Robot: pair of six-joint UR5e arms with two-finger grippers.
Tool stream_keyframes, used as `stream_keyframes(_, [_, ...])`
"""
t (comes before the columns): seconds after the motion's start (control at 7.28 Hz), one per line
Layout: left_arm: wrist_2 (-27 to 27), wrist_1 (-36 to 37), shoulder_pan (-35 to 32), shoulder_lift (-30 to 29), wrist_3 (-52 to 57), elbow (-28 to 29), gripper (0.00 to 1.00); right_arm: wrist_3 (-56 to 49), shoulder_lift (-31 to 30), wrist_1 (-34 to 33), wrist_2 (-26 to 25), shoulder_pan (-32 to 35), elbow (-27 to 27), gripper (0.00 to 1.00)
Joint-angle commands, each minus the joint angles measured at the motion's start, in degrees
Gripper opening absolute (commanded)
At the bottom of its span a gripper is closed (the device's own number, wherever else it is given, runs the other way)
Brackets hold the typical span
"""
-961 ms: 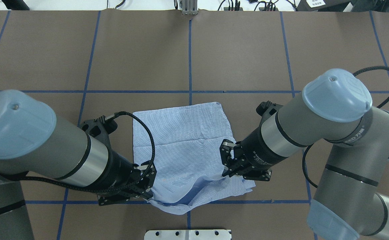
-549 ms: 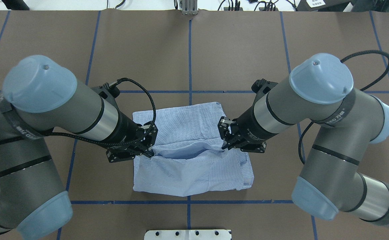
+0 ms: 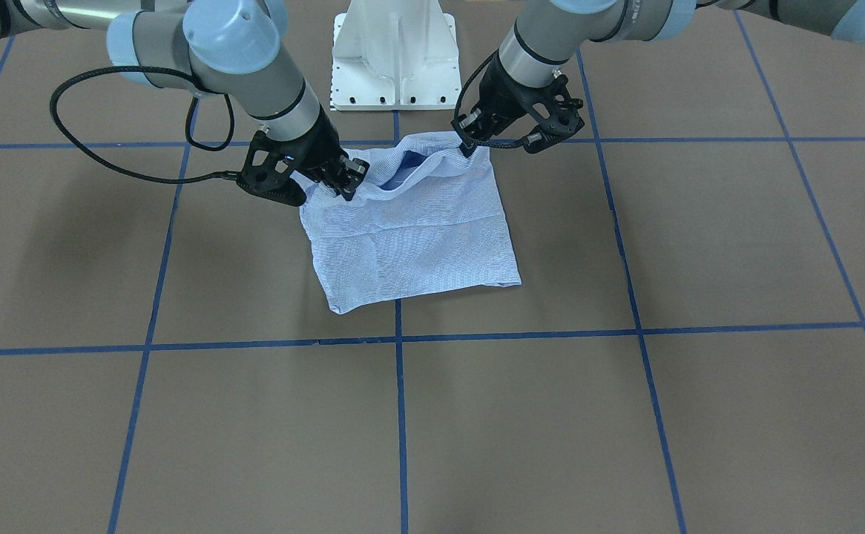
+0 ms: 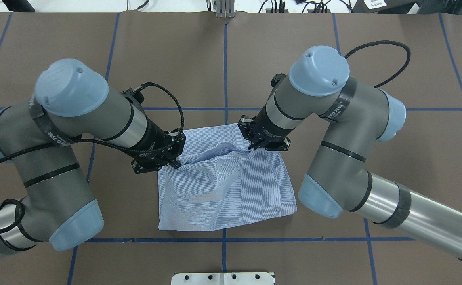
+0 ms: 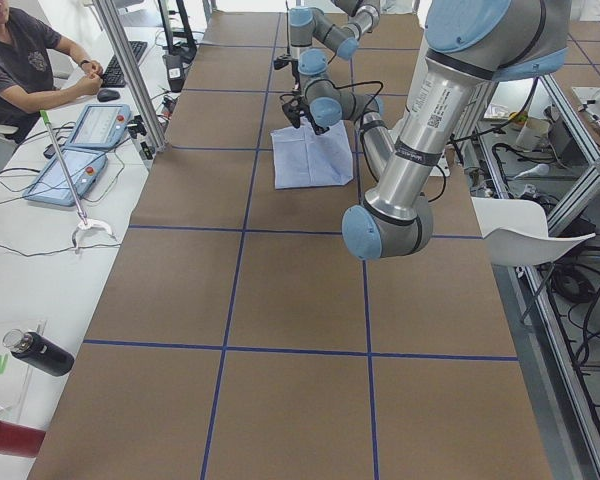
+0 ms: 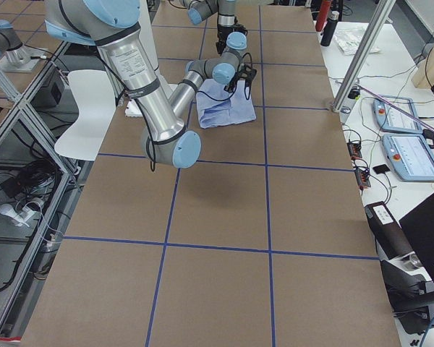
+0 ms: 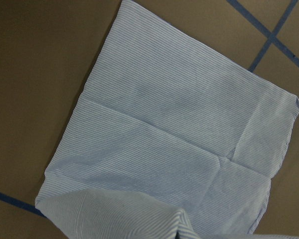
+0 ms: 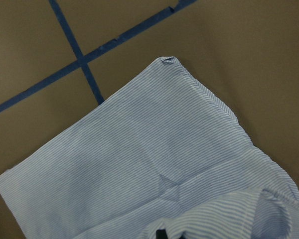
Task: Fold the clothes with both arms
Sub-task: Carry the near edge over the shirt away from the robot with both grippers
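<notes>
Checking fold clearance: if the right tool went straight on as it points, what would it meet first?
Likely the flat lower layer of the light blue striped cloth under the right tool; depth is unclear.

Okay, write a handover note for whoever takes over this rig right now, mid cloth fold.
Left gripper: shut on the cloth, pinching one end of a raised edge.
Right gripper: shut on the other end.
Cloth: a rectangle on the table, held edge lifted over the flat layer.
Done: edge picked up.
Left: lay it down across, release, check alignment.
</notes>
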Motion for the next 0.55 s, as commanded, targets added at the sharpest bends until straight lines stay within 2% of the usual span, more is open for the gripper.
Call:
stream_keyframes(0.0, [0.10,-0.36,-0.62,-0.05,-0.57,3.20,0.00,0.01,1.47,6.05,-0.76,0.77,-6.71,0.00])
stream_keyframes(0.41, [0.18,-4.48,-2.03,-0.06,-1.37,8.74,0.00,-0.08,1.91,6.25,-0.85,1.74,-7.18,0.00])
